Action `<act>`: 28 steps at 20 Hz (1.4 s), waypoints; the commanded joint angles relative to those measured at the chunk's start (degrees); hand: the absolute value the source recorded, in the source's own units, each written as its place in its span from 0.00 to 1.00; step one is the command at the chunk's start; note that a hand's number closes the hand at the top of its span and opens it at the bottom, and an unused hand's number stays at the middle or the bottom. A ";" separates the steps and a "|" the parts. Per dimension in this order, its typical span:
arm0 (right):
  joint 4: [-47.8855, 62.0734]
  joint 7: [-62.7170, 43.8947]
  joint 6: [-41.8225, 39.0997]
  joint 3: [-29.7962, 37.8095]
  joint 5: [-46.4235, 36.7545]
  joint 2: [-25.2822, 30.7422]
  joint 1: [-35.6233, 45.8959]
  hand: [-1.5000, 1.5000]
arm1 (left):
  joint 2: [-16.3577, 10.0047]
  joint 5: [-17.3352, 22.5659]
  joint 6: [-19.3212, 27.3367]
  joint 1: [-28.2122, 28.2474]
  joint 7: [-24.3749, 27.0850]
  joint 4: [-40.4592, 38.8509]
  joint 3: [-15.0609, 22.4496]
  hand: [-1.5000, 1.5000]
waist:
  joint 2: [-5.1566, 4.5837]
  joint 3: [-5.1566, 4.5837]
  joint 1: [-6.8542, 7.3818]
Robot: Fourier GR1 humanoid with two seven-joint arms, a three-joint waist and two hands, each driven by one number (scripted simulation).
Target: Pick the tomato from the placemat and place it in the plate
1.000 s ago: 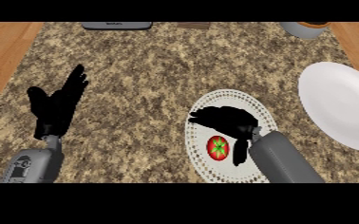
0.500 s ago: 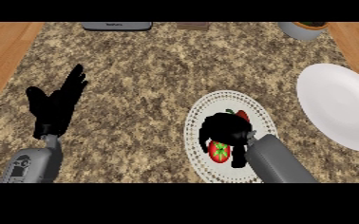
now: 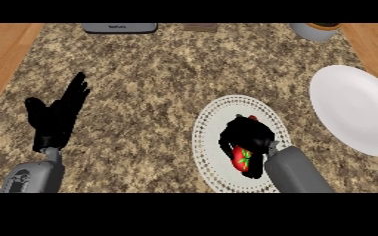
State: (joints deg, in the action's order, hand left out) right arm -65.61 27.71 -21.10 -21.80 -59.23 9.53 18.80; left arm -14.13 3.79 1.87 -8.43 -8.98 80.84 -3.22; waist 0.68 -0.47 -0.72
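In the last second the right hand [image 3: 247, 135] has come down from above the tomato [image 3: 242, 158] and curled its fingers round it, so only a strip of red and green shows below the palm. The tomato looks gripped but not lifted: it lies on the round white placemat [image 3: 210, 130], lower right of centre. The grasp seems made, and the carry to the white plate [image 3: 347, 107] at the right edge remains. The left hand [image 3: 59, 115] rests open at the left of the desk [image 3: 162, 70], fingers up.
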 commanded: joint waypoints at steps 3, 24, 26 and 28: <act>-4.49 -14.12 8.67 12.71 2.53 0.41 -8.93 1.00 | -2.11 1.01 -0.65 0.84 -0.94 1.16 -2.11 0.50 | 0.03 0.46 -1.92; -31.01 -25.59 25.23 40.65 15.82 3.32 -11.98 1.00 | 1.31 -0.76 -0.23 -0.13 -1.13 2.30 0.14 0.50 | -0.68 0.51 0.73; -28.71 -26.78 24.39 43.29 17.87 5.16 -8.55 1.00 | 1.39 -0.96 -0.36 -3.47 -0.46 -2.69 -0.69 0.50 | -0.79 0.49 0.57; -22.54 -24.95 26.69 44.38 17.50 6.00 -7.93 1.00 | 0.43 0.53 -2.78 -2.60 0.47 -3.05 -1.85 0.50 | -0.78 0.49 0.81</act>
State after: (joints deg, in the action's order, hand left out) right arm -95.44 1.74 4.85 17.85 -44.74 12.63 7.18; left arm -13.10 3.20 1.18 -10.12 -9.33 79.91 -3.90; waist 0.02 0.00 -0.29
